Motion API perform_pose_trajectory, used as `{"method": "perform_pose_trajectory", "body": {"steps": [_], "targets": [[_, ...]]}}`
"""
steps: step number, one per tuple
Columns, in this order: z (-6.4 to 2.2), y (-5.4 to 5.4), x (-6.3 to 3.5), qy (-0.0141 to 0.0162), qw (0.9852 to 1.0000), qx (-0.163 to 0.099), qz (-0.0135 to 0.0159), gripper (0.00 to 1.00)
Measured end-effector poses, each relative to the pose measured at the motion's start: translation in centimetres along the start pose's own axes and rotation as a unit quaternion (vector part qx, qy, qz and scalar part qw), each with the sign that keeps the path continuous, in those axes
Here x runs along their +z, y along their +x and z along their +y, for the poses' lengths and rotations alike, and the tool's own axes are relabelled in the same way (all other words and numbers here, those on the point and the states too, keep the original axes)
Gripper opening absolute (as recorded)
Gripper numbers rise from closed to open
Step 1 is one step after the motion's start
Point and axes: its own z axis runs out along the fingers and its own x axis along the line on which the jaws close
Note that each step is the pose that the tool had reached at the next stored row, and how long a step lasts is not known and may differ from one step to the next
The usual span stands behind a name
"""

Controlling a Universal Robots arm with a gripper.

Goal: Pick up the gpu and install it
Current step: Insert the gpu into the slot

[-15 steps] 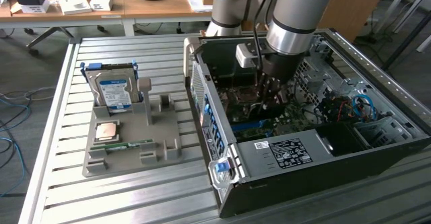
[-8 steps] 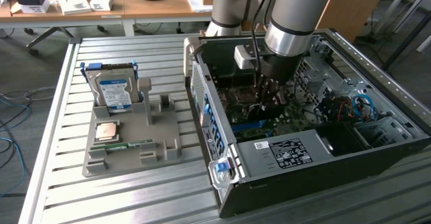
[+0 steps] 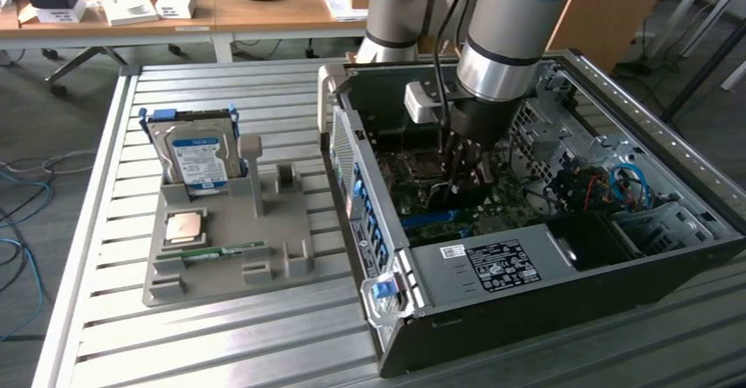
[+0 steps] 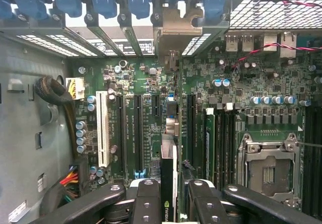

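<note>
Pickup looks done: the jaws pinch the gpu (image 4: 168, 178) edge-on, held upright over the motherboard (image 4: 236, 93) in line with one of its long expansion slots. Whether the card is seated cannot be told, so installation looks unfinished.

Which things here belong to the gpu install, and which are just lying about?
In the job: gpu, gripped by the end effector; motherboard; computer case.
Lying about: hard drive, processor chip, memory stick, on the grey holder.
</note>
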Motion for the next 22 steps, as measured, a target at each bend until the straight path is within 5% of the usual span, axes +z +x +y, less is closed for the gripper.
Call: {"method": "perform_pose_trajectory", "body": {"steps": [22], "targets": [[0.41, -0.05, 0.42, 0.0001, 1.0, -0.001, -0.0002, 0.26]]}}
